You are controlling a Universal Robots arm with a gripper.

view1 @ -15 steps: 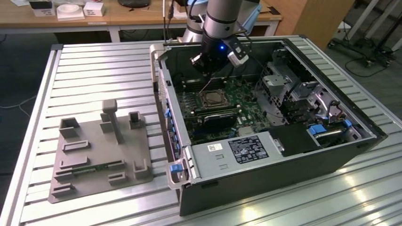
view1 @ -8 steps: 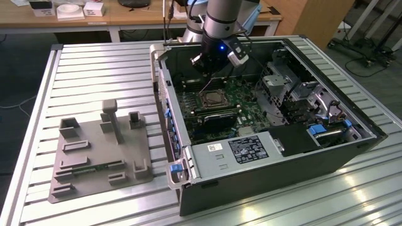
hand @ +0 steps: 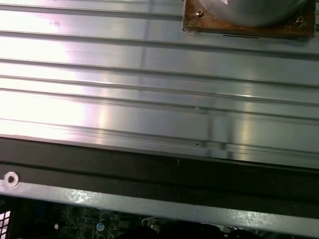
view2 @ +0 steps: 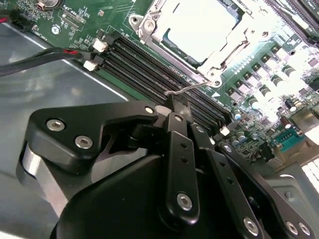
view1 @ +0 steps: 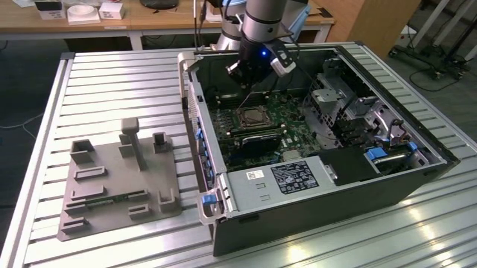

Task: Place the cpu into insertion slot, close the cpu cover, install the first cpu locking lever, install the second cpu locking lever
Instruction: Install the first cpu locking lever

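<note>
Cpu (view2: 199, 27): one, flat square, pale metal top, seated in insertion slot (view1: 252, 115). Cpu cover (view2: 233, 39): one, silvery windowed frame, down. My pincer (view2: 175, 102): clenched, tips at one thin wire lever (view2: 192, 87).

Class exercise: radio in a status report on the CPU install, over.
Gripper inside the case, tip by a thin locking lever. Cpu in the insertion slot, cpu cover down over it. Memory slots close beside the lever.
</note>
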